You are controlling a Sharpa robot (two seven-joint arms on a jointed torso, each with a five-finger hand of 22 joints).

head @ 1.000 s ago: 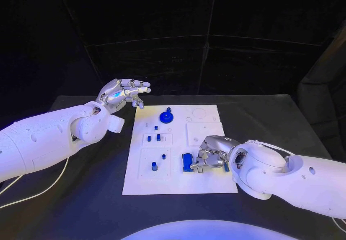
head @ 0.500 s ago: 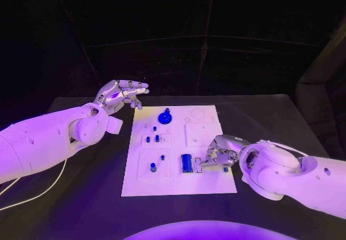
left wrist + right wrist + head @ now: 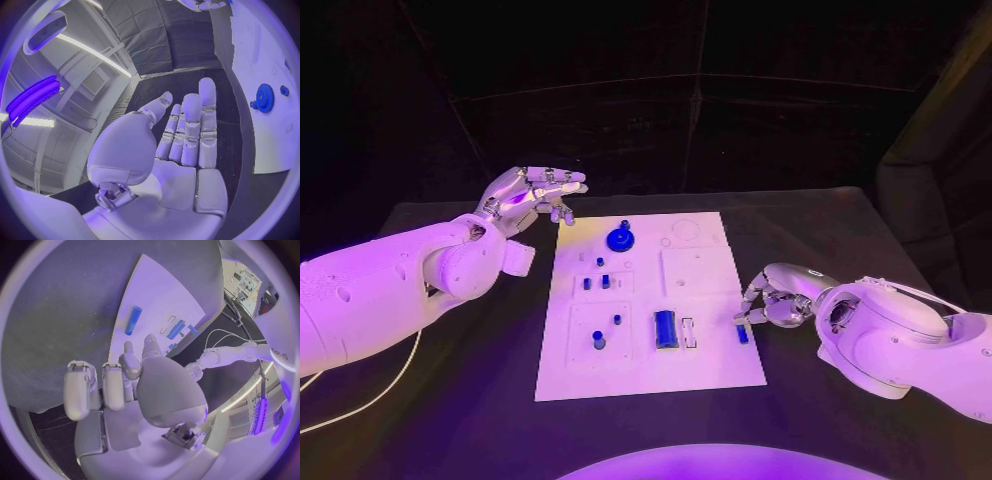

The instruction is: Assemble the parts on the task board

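The task board [image 3: 689,360] lies flat in the middle of the dark surface [image 3: 848,230], and the blue parts sit on it: a round gear-like piece with a knob [image 3: 619,239] near the far end, small pegs [image 3: 600,283] in the middle block, a peg [image 3: 599,338] nearer the robot, a longer blue bar [image 3: 666,328] standing in its slot, and a short blue rod [image 3: 743,334] lying loose near the board's right edge. The right hand [image 3: 776,300] hovers just beside that rod with its fingers curled in; it seems to hold nothing, though the fingertips are too close to the rod to be sure. The left hand [image 3: 531,192] hangs open above the surface beyond the board's far left corner, fingers spread and empty. These parts look like small, rigid, light plastic, probably smooth enough to roll or skid if nudged; the loose rod would best be pinched across its middle, from above, so it stays level for seating
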